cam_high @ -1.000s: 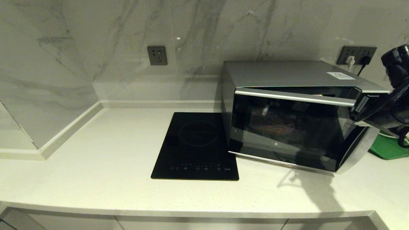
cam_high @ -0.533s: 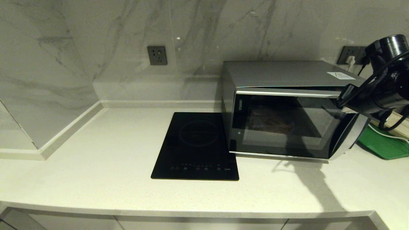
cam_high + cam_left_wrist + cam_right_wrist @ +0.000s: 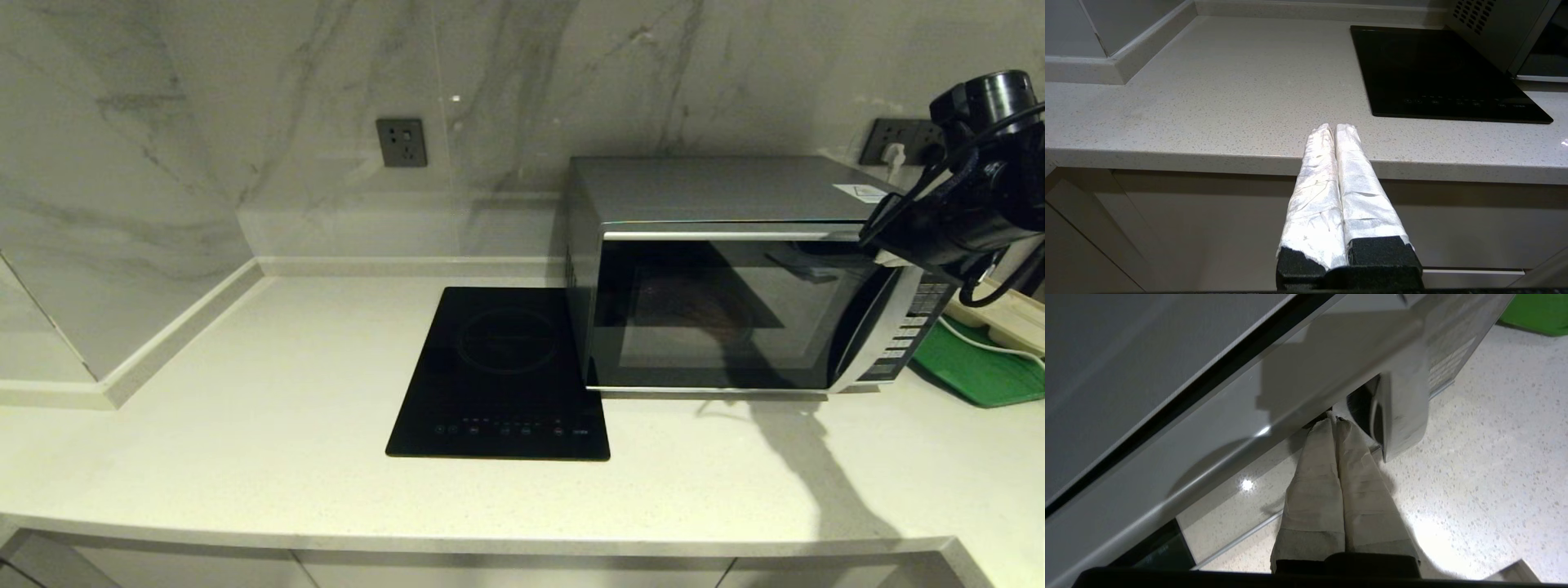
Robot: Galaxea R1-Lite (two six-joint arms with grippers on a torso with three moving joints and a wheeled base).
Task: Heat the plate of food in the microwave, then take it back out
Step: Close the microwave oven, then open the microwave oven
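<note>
One microwave (image 3: 735, 278) stands on the pale speckled tabletop (image 3: 245, 425), its dark glass door nearly shut, with a slight gap left to the silver body, and behind the glass a round dim shape with reddish-brown streaks shows faintly: the plate of food (image 3: 694, 314), resting inside the cavity toward its middle, though its colour and contents cannot be made out clearly through the door. The curved silver strip and button panel (image 3: 906, 327) run down the microwave's right side. The right hand (image 3: 1333, 418) sits at the upper right corner of the door front, its two tape-wrapped fingers (image 3: 1314, 486) pressed together with no gap between them, holding nothing, the tips meeting the lower edge of the door's silver top strip in the right wrist view. One flat black induction cooktop (image 3: 502, 371) lies just beside the microwave on its left, their edges close or touching. Two wall sockets show on the marble backsplash: one grey socket (image 3: 402, 142) above the cooktop, and one (image 3: 898, 140) behind the microwave's right rear corner with plugs in it. A green tray (image 3: 976, 367) lies to the microwave's right, partly hidden by the arm. The left hand (image 3: 1335, 127) is held nearly level, well above the height of the tabletop's near edge, well apart from everything, its two wrapped fingers (image 3: 1359, 188) closed against each other and empty.
</note>
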